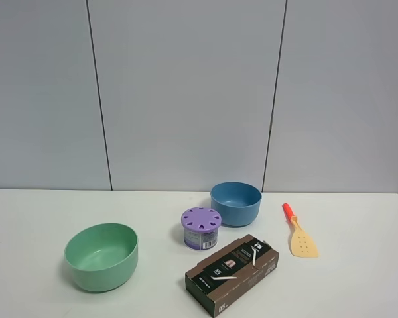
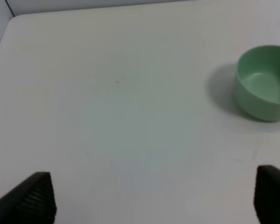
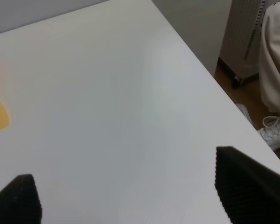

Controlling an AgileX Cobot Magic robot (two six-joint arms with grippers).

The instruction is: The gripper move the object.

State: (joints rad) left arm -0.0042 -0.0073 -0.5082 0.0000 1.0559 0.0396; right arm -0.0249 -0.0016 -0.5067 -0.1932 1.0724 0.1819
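A big white table (image 1: 358, 278) holds everything. A green bowl (image 1: 101, 256) sits at about 8 o'clock on it. A blue bowl (image 1: 235, 203) sits near the middle, toward 12 o'clock. A dark box (image 1: 232, 274) lies flat at 6 o'clock. A small round tub with a purple lid (image 1: 201, 227) stands between the two bowls, just beside the box. The toy spatula (image 1: 299, 232) lies flat at 3 o'clock, apart from the rest, red handle away, yellow blade near.

The left gripper (image 2: 154, 198) has its jaws wide apart over bare table and holds nothing. The right gripper (image 3: 130, 200) is also spread wide and empty, well away from the spatula.
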